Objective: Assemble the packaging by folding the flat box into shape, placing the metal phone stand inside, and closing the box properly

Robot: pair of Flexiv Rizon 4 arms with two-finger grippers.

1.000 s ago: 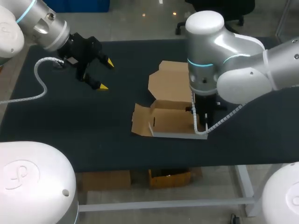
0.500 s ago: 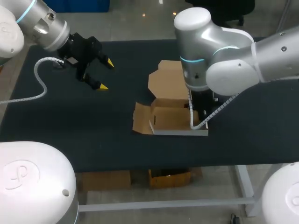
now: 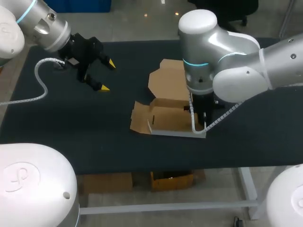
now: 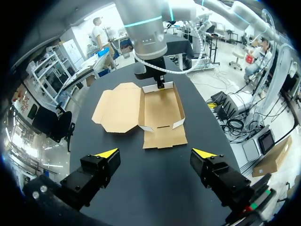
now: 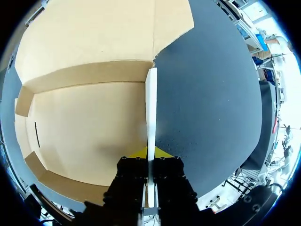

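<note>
Over the left part of the desk, the left end effector is held above the dark top. Its yellow-tipped fingers are spread wide apart and nothing is between them. No shift from its place half a second ago can be made out. A white coiled cable is draped from the left arm across the desk's left edge.

Near the middle of the desk, the box lies open as a shallow tray with its brown inside turned up. A side flap is spread flat on the desk at its left end, and the lid panel is laid flat beyond its far side. Compared with half a second ago, the whole box has been drawn a little to the left.

At the box's right end, the right end effector is clamped on the upright, white-edged side wall. One finger is set inside the tray and the other outside it, as the right wrist view shows. The right arm is bent down over the box from the right, and its upper joint is seen slightly further right than half a second ago.

The desk top is dark, matte and plain, and the box is rested flat on it.
</note>
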